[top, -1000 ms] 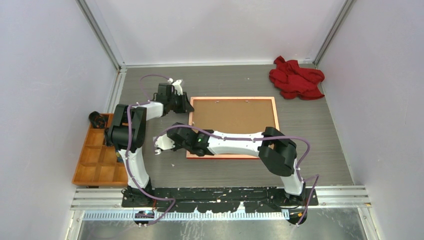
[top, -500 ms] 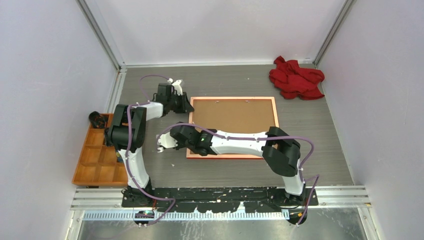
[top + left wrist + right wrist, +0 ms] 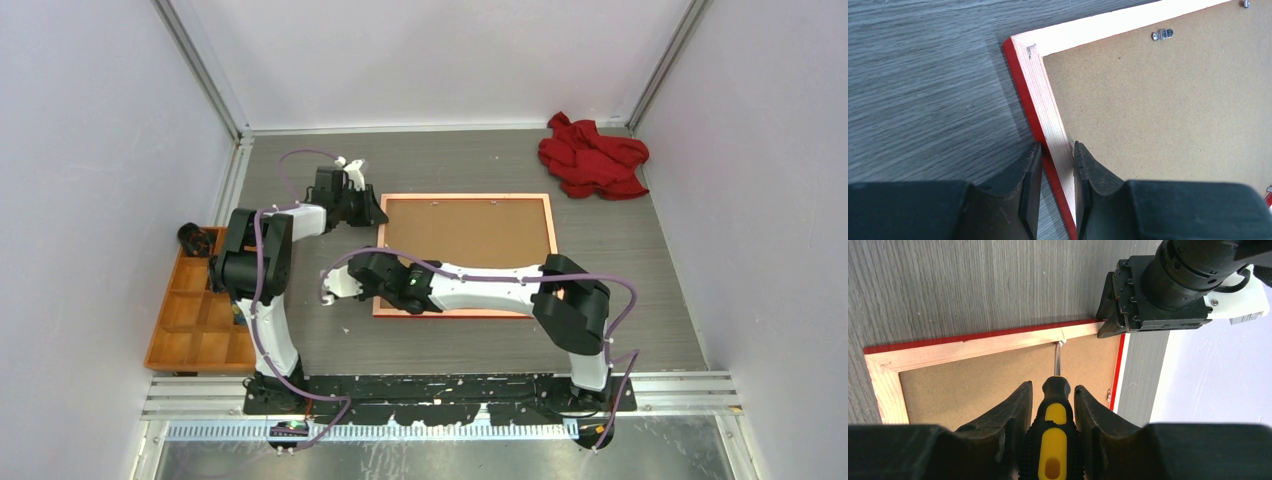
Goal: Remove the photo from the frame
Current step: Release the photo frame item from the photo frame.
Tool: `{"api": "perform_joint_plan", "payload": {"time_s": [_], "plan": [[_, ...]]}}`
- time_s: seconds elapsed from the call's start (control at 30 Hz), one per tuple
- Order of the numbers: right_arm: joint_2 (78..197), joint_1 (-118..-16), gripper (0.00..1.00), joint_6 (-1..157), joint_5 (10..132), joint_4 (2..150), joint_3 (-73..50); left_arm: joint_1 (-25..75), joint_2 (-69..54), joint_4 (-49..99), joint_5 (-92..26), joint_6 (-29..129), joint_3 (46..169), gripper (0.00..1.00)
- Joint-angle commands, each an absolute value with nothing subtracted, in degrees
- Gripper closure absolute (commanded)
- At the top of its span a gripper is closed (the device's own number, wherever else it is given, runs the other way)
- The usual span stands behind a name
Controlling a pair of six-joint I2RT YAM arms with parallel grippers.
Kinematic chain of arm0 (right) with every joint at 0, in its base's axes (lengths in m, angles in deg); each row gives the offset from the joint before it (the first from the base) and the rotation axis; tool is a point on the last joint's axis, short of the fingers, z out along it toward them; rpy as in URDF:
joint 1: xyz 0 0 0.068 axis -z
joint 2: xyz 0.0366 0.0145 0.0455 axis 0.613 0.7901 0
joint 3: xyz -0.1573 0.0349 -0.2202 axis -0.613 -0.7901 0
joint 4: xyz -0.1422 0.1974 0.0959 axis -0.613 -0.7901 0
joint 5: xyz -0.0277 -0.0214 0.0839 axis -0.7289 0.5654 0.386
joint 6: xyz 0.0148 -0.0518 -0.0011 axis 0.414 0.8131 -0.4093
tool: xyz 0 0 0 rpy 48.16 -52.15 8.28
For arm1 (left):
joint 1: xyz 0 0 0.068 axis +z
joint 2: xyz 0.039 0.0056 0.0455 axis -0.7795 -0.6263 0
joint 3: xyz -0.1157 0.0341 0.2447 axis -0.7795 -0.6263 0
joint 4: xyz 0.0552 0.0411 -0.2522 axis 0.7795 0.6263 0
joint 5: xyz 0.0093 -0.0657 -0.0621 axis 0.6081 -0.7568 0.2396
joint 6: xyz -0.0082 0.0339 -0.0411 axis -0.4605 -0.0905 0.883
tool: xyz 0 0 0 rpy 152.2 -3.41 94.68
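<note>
The frame (image 3: 465, 197) lies face down, red outside with a pale wooden back rim (image 3: 1045, 100), and the brown backing board (image 3: 470, 235) fills it. The photo is hidden under that board. My left gripper (image 3: 1057, 150) is shut on the frame's left rail near the far-left corner (image 3: 378, 214). My right gripper (image 3: 1053, 390) is shut on a black and yellow screwdriver (image 3: 1057, 415). Its tip meets a small metal tab (image 3: 1062, 343) on the inner edge of the left rail. In the top view the right gripper (image 3: 372, 272) hangs over the frame's left side.
A crumpled red cloth (image 3: 592, 155) lies at the back right. An orange compartment tray (image 3: 200, 315) sits at the left edge with a black object (image 3: 195, 238) at its far end. More metal tabs (image 3: 1162, 34) hold the board along the far rail. Walls close in on three sides.
The right arm's elbow has drifted to the right and its wrist has shifted slightly over the frame's left rail. The left arm and the frame have not moved.
</note>
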State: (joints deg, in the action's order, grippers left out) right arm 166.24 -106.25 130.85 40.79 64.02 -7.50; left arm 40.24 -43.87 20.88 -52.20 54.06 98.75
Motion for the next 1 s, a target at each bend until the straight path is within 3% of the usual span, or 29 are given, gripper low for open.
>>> {"api": "perform_joint_plan", "payload": {"time_s": [0.0,0.97], "plan": [[164.05,-105.44,0.99,128.45,40.98,63.00,-10.40,39.92,-43.47,22.92,-54.50,51.95,97.27,0.77],[162.77,-105.42,0.99,127.15,41.11,63.31,-12.72,40.05,-43.43,22.83,-54.73,51.95,97.33,0.77]]}}
